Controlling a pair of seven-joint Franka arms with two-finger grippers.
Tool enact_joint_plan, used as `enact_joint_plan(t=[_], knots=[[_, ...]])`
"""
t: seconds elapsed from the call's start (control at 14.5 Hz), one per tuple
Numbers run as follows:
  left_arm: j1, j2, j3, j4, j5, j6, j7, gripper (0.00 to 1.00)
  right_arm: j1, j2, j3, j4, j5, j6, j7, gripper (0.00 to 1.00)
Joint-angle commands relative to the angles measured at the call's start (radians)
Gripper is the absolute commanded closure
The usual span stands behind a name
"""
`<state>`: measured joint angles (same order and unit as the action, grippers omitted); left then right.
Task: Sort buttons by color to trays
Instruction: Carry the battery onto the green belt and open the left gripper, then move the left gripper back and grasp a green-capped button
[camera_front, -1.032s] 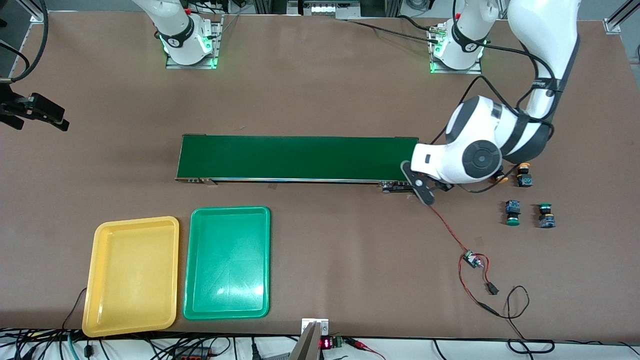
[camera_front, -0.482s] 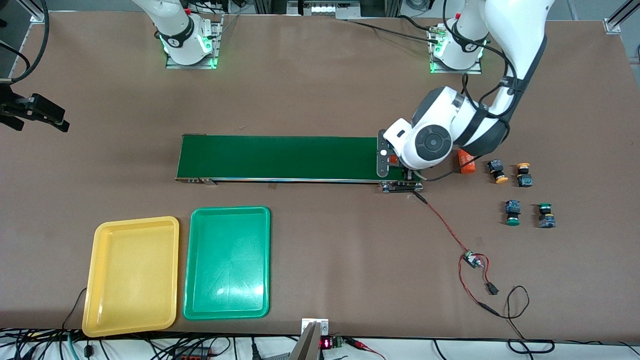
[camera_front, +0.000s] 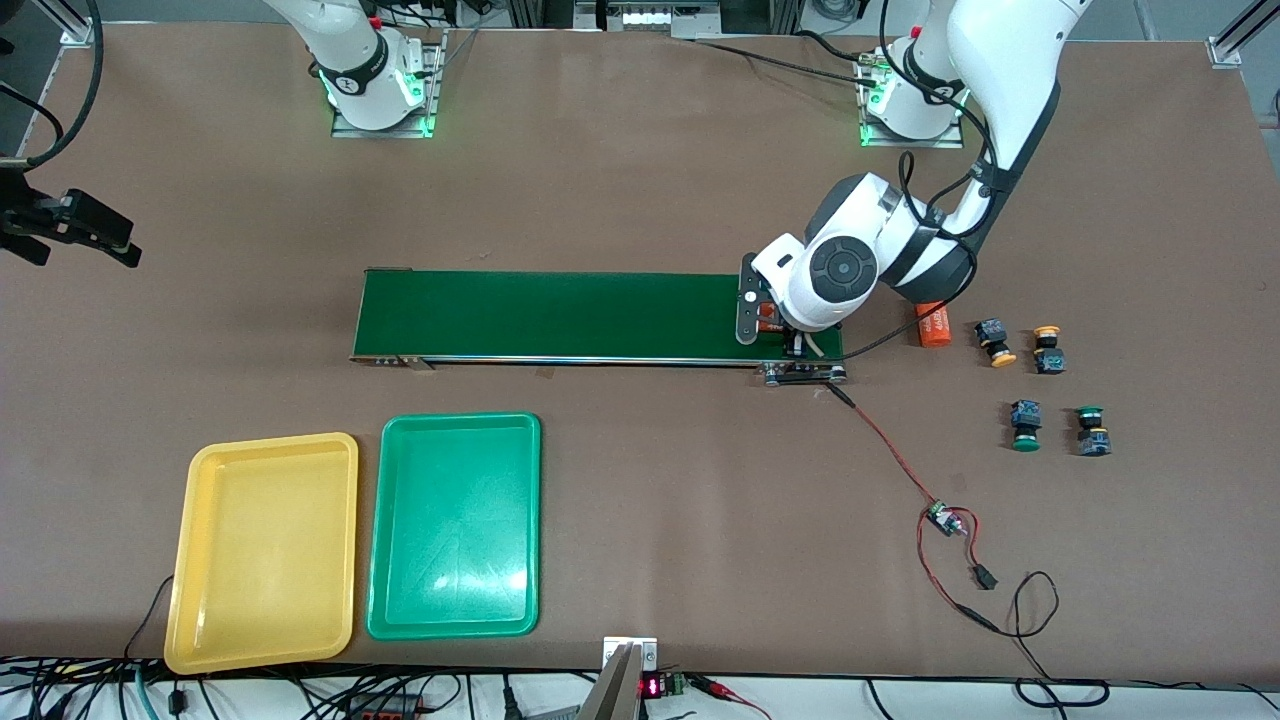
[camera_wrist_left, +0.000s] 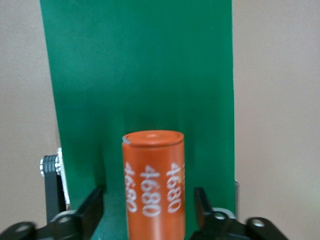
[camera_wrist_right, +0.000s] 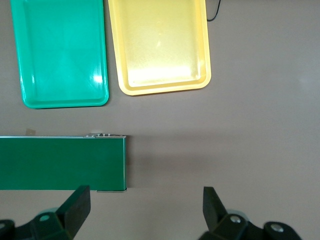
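On conveyor belt (camera_front: 560, 315), orange cylinder (camera_wrist_left: 154, 185)

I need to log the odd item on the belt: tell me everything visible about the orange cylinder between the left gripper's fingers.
The orange cylinder is smooth and glossy with a flat, rimmed end and white "4680" print along its side. It lies on the dark-green conveyor belt at the left arm's end, lengthwise. The left gripper straddles it, fingers apart and clear of its sides.
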<state>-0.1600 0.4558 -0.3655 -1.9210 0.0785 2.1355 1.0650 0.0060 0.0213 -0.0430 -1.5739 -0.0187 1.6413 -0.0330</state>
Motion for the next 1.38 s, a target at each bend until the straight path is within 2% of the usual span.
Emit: enact_joint_plan(t=[0.0, 0.21, 0.41, 0.55, 0.83, 0.96, 1.1, 1.17, 1.31], knots=[[0.014, -0.055, 0.002, 0.016, 0.011, -0.057, -0.031, 0.0, 0.009, -0.006, 0.003, -0.008, -0.01, 0.026, -0.001, 0.0], [0.06, -0.094, 0.003, 0.086, 0.004, -0.196, -0.222, 0.0, 0.006, -0.003, 0.003, -0.009, -0.01, 0.043, -0.002, 0.0], [0.14, -0.1, 0.005, 0.128, -0.002, -0.212, -0.44, 0.0, 0.003, 0.006, 0.003, -0.008, -0.01, 0.057, -0.001, 0.0], [0.181, -0.1, 0.007, 0.149, -0.002, -0.213, -0.645, 0.0, 0.006, 0.006, 0.003, -0.008, -0.01, 0.057, -0.002, 0.0], [0.186, -0.089, 0.016, 0.198, 0.014, -0.213, -1.167, 0.0, 0.006, 0.006, 0.003, -0.006, -0.01, 0.057, -0.002, 0.0], [0.236, -0.088, 0.036, 0.244, 0.014, -0.271, -1.18, 0.0, 0.003, 0.006, 0.003, -0.006, -0.01, 0.058, -0.002, 0.0], [0.322, -0.018, 0.037, 0.336, 0.014, -0.328, -1.186, 0.0, 0.0, 0.011, 0.002, -0.006, -0.01, 0.063, -0.002, 0.0], [0.348, 0.021, 0.045, 0.355, 0.014, -0.327, -1.182, 0.0, 0.002, 0.011, 0.002, -0.006, -0.01, 0.066, -0.002, 0.0], [0.411, 0.035, 0.051, 0.338, 0.014, -0.329, -1.186, 0.0, 0.003, 0.009, 0.002, -0.006, -0.01, 0.064, -0.002, 0.0]])
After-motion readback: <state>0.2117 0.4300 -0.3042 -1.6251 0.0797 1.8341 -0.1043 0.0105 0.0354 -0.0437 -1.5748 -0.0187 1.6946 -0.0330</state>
